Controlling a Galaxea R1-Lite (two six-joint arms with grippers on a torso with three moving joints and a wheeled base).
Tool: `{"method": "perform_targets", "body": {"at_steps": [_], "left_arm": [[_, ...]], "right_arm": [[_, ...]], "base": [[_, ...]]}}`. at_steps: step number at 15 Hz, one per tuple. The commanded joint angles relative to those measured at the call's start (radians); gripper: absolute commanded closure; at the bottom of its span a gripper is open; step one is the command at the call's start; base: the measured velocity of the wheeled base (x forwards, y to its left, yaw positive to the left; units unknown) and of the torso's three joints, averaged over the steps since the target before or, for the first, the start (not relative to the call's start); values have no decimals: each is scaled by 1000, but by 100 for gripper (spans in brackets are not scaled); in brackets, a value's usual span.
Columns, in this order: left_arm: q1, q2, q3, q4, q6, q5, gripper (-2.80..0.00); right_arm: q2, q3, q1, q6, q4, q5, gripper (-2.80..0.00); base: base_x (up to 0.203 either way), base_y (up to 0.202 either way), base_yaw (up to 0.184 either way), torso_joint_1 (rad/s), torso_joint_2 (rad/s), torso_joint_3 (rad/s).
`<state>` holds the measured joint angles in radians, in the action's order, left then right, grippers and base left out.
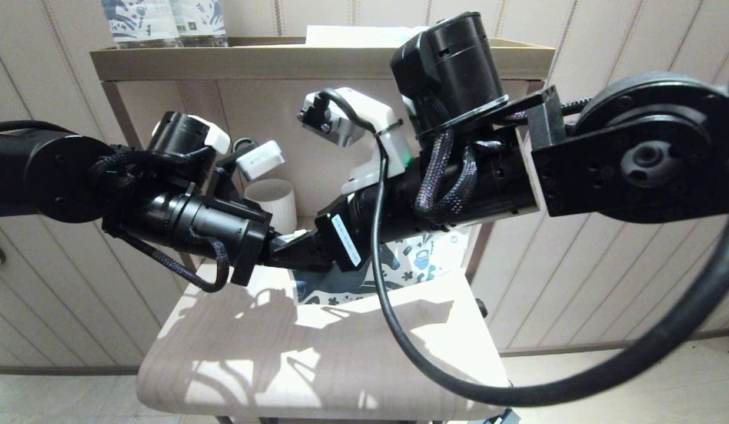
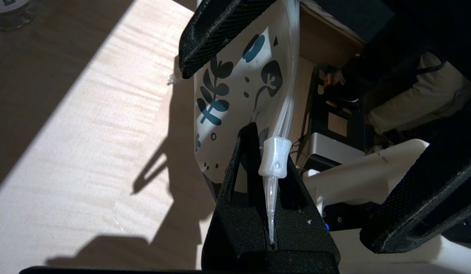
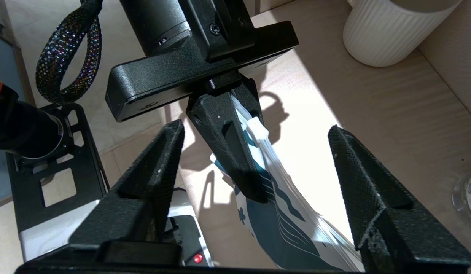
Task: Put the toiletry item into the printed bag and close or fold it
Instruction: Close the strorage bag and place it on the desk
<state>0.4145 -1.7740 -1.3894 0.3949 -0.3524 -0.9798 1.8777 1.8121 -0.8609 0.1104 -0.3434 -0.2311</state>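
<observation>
Left claw (image 2: pixel 271 213), head view centre-left, clamped on printed bag (image 2: pixel 235 95) at clear zip strip beside slider (image 2: pixel 274 158), holding mouth steady above worktop (image 2: pixel 87 133). Right claw (image 3: pixel 254 160) spread wide, straddling bag, gripping nothing. Comb not visible; likely inside.

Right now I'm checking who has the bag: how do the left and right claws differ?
The left claw is shut on the bag, pinching its clear top strip by the white slider; the right claw is open and grips nothing. The left claw's fingers meet on the strip; the right claw's fingers stand wide on either side of the bag. Both are black and meet over the shelf.
</observation>
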Motion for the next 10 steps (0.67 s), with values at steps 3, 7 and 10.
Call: {"method": "perform_targets", "body": {"at_steps": [3,7,10], "left_arm": [[0,-2,0,2,-4,-5,0],[0,-2,0,2,-4,-3,0],[0,-2,0,2,-4,-3,0]], "right_arm": [[3,-2,6,3,-2,-2,-280],[5,-11,8,5,4,-2,-36],[2,-12,6,13,-1,-4,-280]], "base": [[0,0,0,0,0,0],[0,0,0,0,0,0],[0,0,0,0,0,0]]}}
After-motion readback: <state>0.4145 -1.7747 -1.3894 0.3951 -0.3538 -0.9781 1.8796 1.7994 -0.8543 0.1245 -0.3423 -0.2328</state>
